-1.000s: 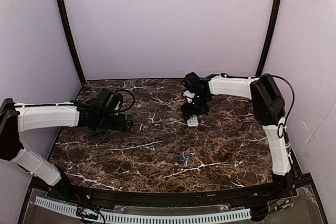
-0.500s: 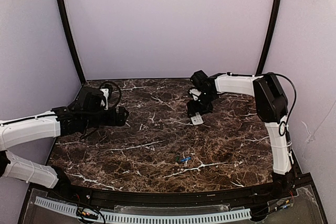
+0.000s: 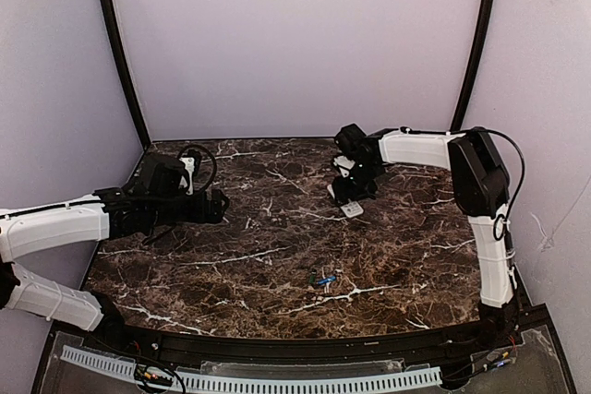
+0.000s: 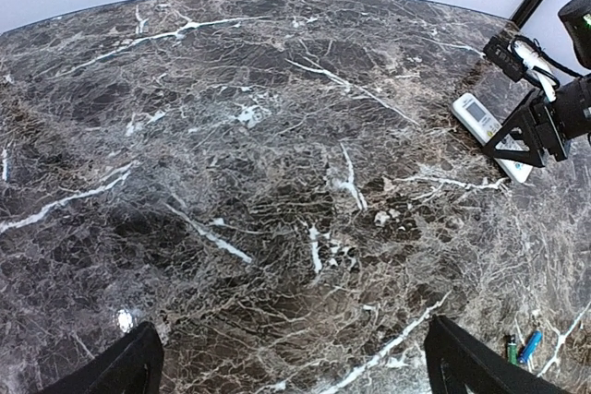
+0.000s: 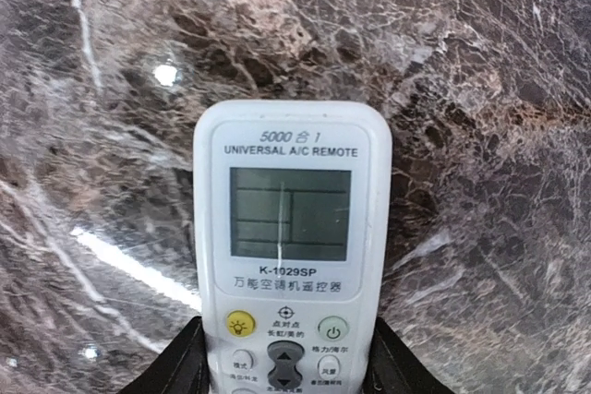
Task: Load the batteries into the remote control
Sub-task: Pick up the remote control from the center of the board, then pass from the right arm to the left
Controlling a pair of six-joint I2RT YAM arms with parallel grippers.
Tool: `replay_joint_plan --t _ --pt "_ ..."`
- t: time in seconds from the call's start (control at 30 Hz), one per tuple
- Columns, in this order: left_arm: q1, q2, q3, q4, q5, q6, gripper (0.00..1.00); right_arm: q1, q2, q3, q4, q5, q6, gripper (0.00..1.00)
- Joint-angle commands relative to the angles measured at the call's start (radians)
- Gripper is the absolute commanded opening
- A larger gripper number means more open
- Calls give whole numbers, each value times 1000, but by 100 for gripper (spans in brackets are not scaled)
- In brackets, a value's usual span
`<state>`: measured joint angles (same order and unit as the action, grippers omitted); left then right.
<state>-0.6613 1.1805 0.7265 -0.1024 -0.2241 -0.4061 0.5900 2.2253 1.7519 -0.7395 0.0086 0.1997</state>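
The remote control (image 5: pixel 291 228) lies face up on the marble table, white with a grey screen and buttons; it also shows small in the top view (image 3: pixel 352 209) and at the right edge of the left wrist view (image 4: pixel 489 126). My right gripper (image 5: pixel 288 357) is shut on the remote control, with a black finger (image 5: pixel 180 366) against each long side. The batteries (image 3: pixel 322 280) lie near the table's front middle, one blue-wrapped and one greenish beside it (image 4: pixel 529 346). My left gripper (image 3: pixel 220 205) hovers open over bare marble at the left, far from both.
The brown marble table (image 3: pixel 277 256) is bounded by lilac walls at the back and sides and by two black corner posts (image 3: pixel 120 53). A black rail (image 3: pixel 295 350) runs along the near edge by the arm bases.
My right gripper has narrowed its jaws onto the remote and shifted a little to the right with it. My left arm has drawn back to the left and then held still.
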Motion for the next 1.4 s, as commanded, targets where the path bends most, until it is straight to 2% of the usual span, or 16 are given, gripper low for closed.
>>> replay_joint_plan --t 0.0,0.1,0.27,0.33,0.4,0.5,0.67,0.8,1.07,1.23,1.37 --pt "-6 -25 -22 38 78 22 100 -5 -149 -67 151 -183 3 48" --pt "-6 -52 -32 67 120 28 100 -12 -236 -117 242 -297 13 44" --pt "-6 -124 -39 132 195 81 100 -21 -345 -141 363 -506 56 45" --pt "-6 -143 -34 169 270 98 100 -23 -392 -160 442 -611 90 45" --pt "-6 -151 -27 208 379 99 100 -25 -432 -195 544 -703 166 45" --pt "-6 -156 -19 262 455 77 100 -34 -493 -266 747 -856 302 45" --pt "-6 -162 -19 405 574 25 100 -35 -573 -371 1064 -997 476 46" --pt "-8 -146 -16 499 624 -13 100 -33 -602 -436 1255 -1053 588 47" --pt "-36 -42 32 631 689 -55 100 -18 -588 -496 1511 -1098 752 45" --pt "-93 9 107 607 653 28 100 -4 -571 -477 1532 -1105 786 45" --pt "-115 45 169 565 645 67 100 16 -589 -481 1437 -1074 684 46"
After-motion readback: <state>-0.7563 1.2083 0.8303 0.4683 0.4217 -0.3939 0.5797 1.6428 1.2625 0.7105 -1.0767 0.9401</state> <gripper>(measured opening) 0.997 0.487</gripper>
